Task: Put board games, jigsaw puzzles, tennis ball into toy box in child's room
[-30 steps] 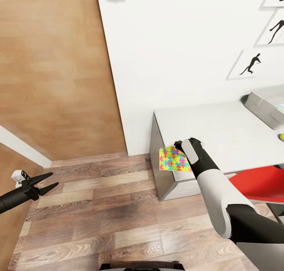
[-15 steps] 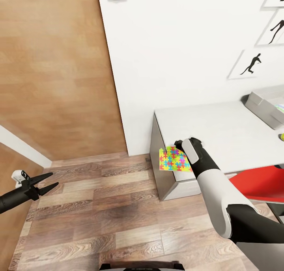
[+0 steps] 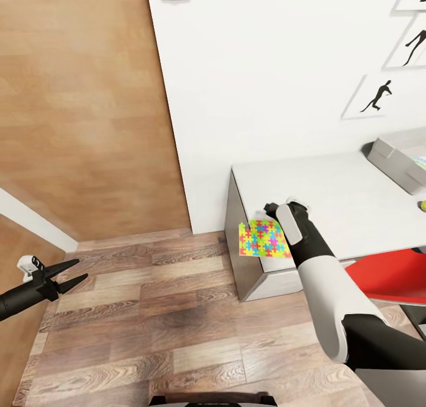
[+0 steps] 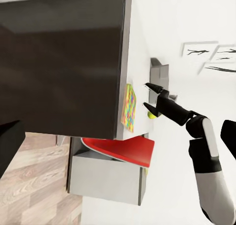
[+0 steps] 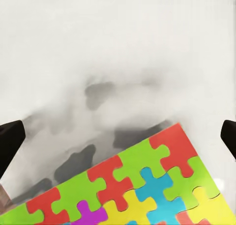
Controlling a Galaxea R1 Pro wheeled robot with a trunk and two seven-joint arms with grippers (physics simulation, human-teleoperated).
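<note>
Left gripper [image 3: 74,271]: yours hangs over the wood floor, fingers apart, unmoved since a second ago.
Jigsaw puzzle [image 3: 264,239]: lies at the table [image 3: 331,188] corner, overhanging its edge.
Right gripper [image 4: 150,96]: yours has edged slightly toward the wall; fingers spread wide, empty, hovering just above the puzzle's far edge.
Toy box [image 3: 397,158]: cut off at frame edge, contents hard to read.

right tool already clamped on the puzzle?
No. The right tool stands open just off the puzzle, its fingers apart, nothing between them.
</note>
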